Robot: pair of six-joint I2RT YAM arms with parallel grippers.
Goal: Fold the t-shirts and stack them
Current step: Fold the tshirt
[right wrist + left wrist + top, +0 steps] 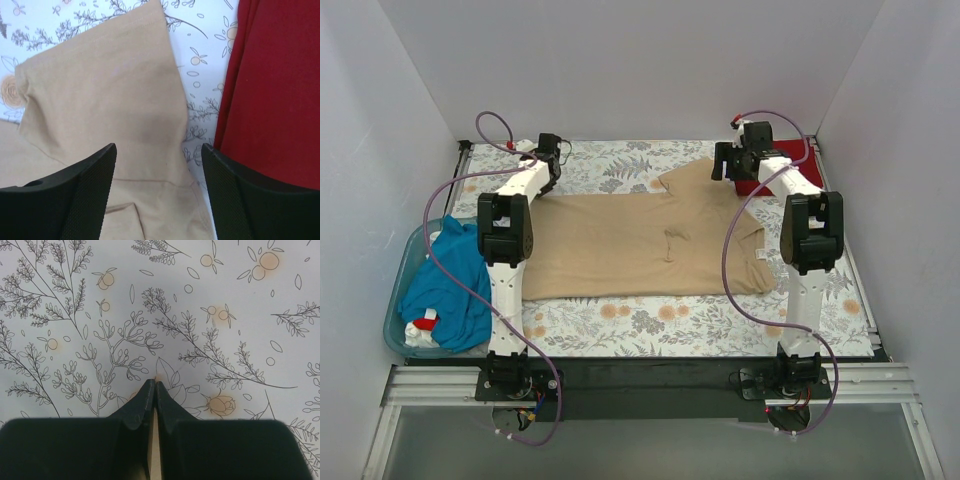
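- Tan t-shirt (640, 245), in the top view, lies spread flat across the middle of the floral tablecloth (620, 165), with one sleeve reaching toward the far right.
- We see the teal t-shirt (455, 285) crumpled in the light blue tub (392, 300) at the left edge of the table. The dark red t-shirt (788, 150) sits at the far right corner, partly hidden behind the right arm.
- From above, the left gripper (552, 165) is low at the far left corner of the tan t-shirt, and the right gripper (725, 165) is over the far sleeve, just beside the dark red t-shirt.
- In the left wrist view, the left gripper (154, 385) has its fingers (142, 405) pressed together at the tips, over bare tablecloth (225, 300). A thin pale strip shows in the slit between them nearer the camera, and we cannot tell whether that is cloth caught in the pinch.
- In the right wrist view, the right gripper (157, 150) stands wide, holding nothing, with its jaws on either side of the right edge of the sleeve of the tan t-shirt (110, 90).
- The dark red t-shirt (280, 90) fills the right side of that view, with a strip of tablecloth (205, 65) between it and the sleeve.
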